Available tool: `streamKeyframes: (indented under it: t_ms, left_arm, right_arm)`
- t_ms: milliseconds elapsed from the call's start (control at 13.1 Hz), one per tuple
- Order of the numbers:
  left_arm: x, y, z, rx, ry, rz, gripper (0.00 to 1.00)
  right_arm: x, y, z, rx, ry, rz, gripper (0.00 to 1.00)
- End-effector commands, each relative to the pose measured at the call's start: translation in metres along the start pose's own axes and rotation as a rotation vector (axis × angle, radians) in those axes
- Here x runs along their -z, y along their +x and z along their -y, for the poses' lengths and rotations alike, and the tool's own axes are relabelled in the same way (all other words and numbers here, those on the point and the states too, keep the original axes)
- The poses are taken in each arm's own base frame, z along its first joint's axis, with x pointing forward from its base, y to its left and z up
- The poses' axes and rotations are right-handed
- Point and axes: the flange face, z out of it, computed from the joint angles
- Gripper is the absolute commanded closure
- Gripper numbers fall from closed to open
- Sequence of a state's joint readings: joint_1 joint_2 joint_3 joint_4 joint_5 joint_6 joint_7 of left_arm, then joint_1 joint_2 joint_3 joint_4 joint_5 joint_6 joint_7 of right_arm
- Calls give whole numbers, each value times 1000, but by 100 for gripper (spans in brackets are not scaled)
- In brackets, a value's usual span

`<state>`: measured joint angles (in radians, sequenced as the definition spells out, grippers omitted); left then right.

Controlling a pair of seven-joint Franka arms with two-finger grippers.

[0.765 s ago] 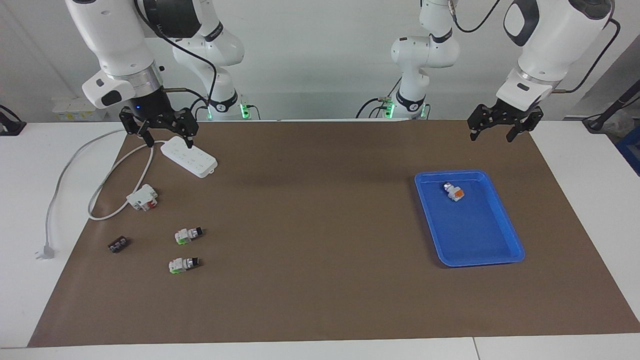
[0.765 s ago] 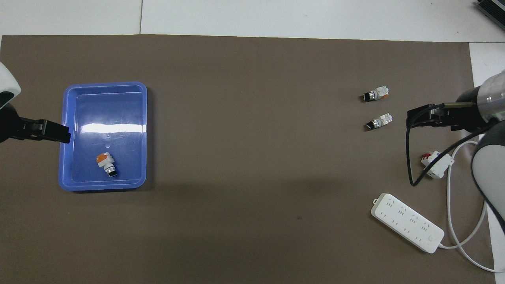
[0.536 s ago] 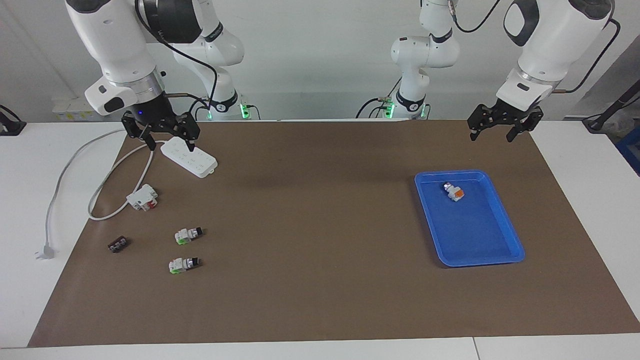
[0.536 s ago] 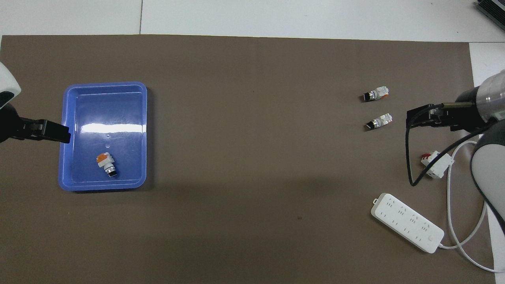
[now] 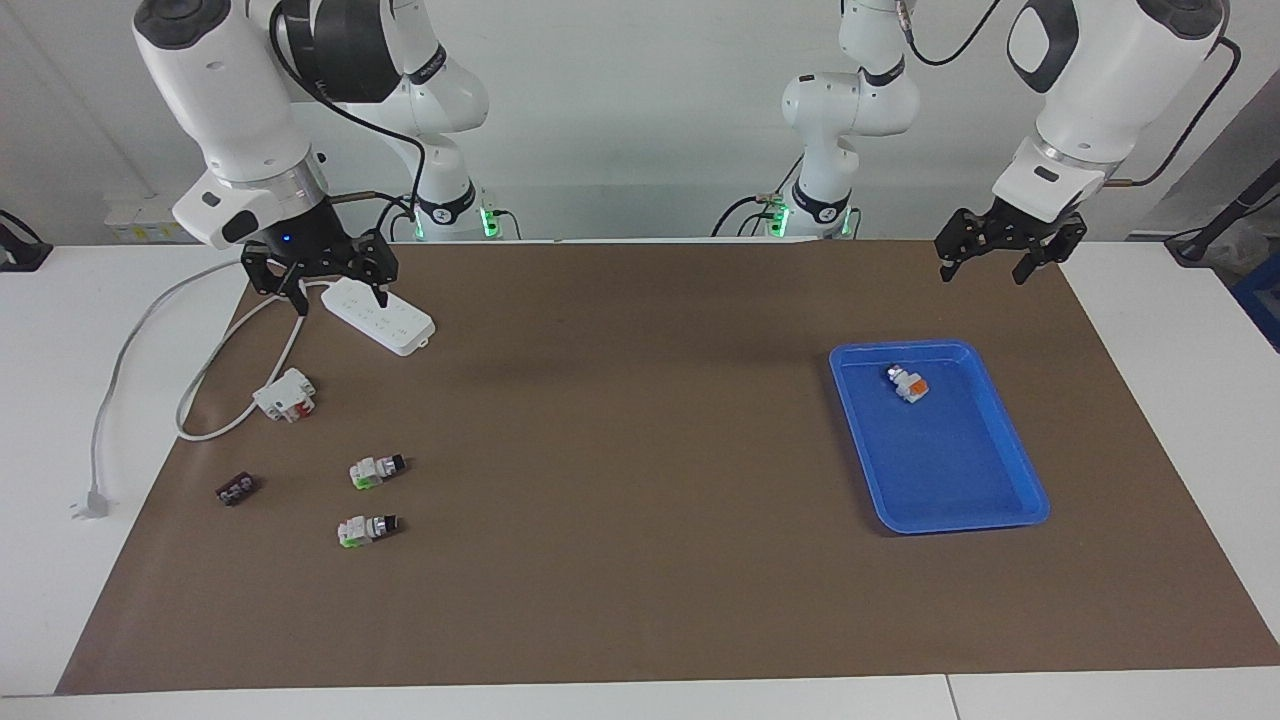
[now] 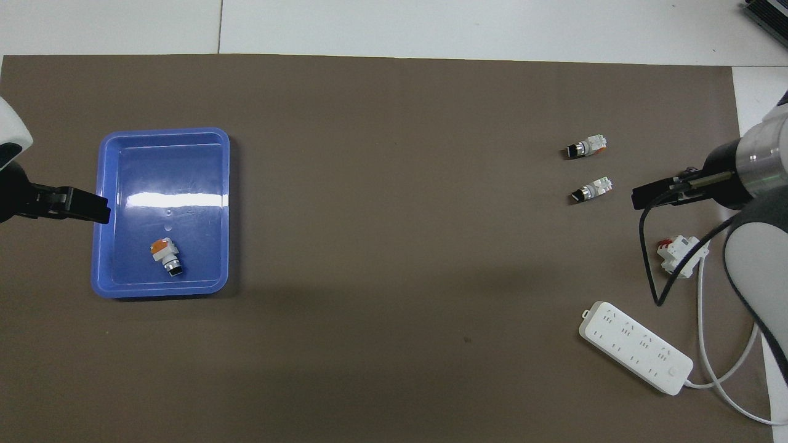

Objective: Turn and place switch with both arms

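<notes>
Slowly, the right gripper, fingers apart, has drifted lower toward two green-tabbed switches near the mat's right-arm edge; pickup appears imminent. Left gripper waits, fingers spread, near the tray.

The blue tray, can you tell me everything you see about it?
The blue tray is a shiny, plastic-looking rectangle with rounded corners and a low raised rim. It lies flat on the brown mat toward the left arm's end of the table. Inside it, near the end closer to the robots, lies one small switch with an orange tab on its side. Nothing else is in it, and neither claw touches it.
</notes>
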<state>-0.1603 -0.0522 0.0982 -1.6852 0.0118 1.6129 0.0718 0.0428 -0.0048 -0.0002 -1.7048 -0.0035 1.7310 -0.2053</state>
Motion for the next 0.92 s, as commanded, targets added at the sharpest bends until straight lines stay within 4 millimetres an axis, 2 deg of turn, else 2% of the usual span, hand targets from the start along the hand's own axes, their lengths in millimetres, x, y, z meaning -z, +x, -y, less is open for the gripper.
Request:
streamKeyframes:
  t_ms: [0, 689, 842]
  left_arm:
    - [0, -11, 1, 10, 14, 1, 0]
    - [0, -11, 1, 10, 14, 2, 0]
    - [0, -11, 1, 10, 14, 1, 0]
  right_arm:
    - [-22, -4, -6, 246, 19, -27, 0]
    - [-86, 31, -31, 1039, -13, -51, 0]
    - [-111, 40, -36, 1233, -14, -46, 0]
